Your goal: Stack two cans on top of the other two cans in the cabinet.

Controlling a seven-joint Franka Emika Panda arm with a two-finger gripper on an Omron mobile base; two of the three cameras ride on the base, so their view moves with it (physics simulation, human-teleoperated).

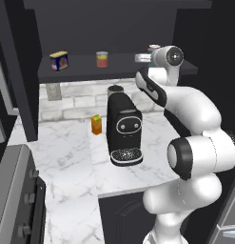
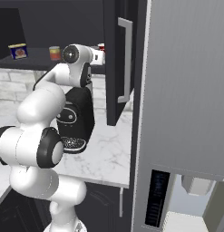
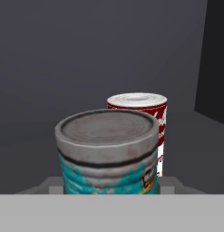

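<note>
A white robot arm reaches up to the shelf board of the dark cabinet (image 1: 114, 66), its hand level with the board's right end. The gripper (image 1: 140, 58) sits there, and the hand view looks over the worn silver top of the teal can (image 3: 107, 156), which stands right at the camera between grey parts of the hand. The fingertips themselves are hidden behind the can, so whether the gripper is pinching the teal can or merely bracketing it cannot be told. Just behind the teal can, slightly to its right in the hand view, stands the red-and-white can (image 3: 143, 120), upright on the same shelf. Farther left along the shelf from the gripper stands the small red-orange can (image 1: 102, 59), alone near the middle of the board, and the squat blue tin (image 1: 59, 61) sits well to the left of that, near the cabinet's side panel. Below the cabinet, a black coffee machine (image 1: 123, 129) stands on the marble counter (image 1: 66, 157), with an orange carton (image 1: 96, 124) just to its left.
</note>
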